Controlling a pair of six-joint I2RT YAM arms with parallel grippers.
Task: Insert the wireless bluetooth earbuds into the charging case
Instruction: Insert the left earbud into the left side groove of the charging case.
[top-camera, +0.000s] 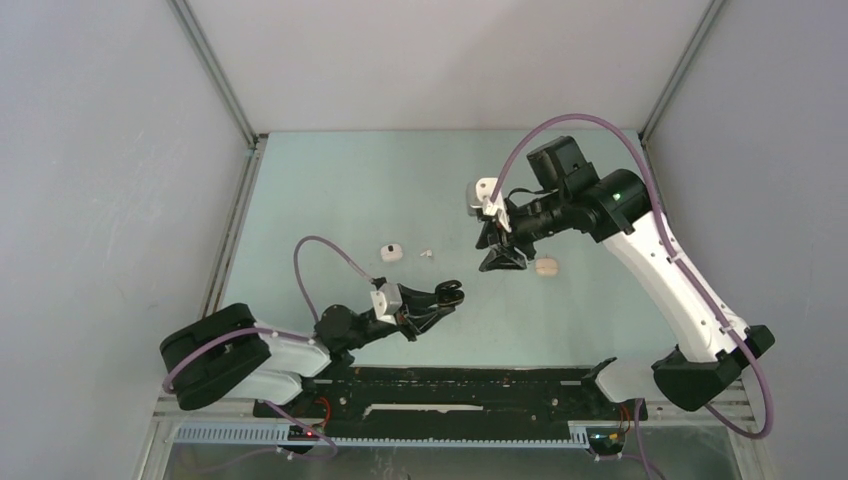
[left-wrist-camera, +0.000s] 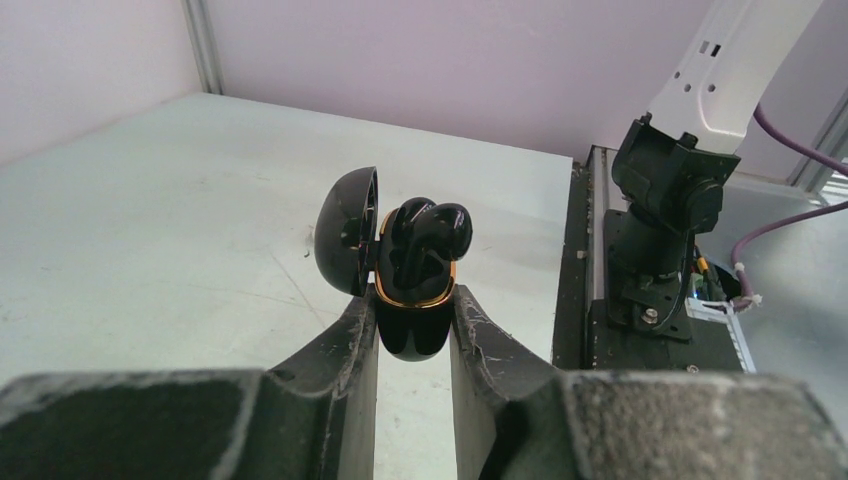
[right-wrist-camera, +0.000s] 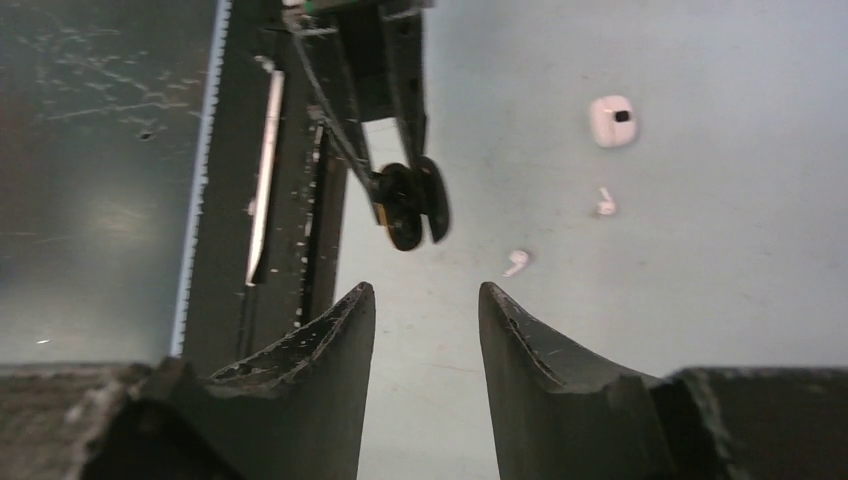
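Evidently two black buds (left-wrist-camera: 425, 235) are being carried in the open black case (left-wrist-camera: 415, 330), which is being clenched by the left gripper (left-wrist-camera: 412, 303) at the near middle. Two white buds (right-wrist-camera: 515, 262) are lying loose by the white case (right-wrist-camera: 612, 120), farther off, so that pair is judged outstanding. To their right, the right gripper (right-wrist-camera: 427, 292) is being held spread, empty. The seated buds are being shown most clearly by the left wrist view, and the second white bud by the right wrist view alone.

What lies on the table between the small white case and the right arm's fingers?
A white earbud beside the white case and a second earbud nearer the fingers; the right wrist view shows both.
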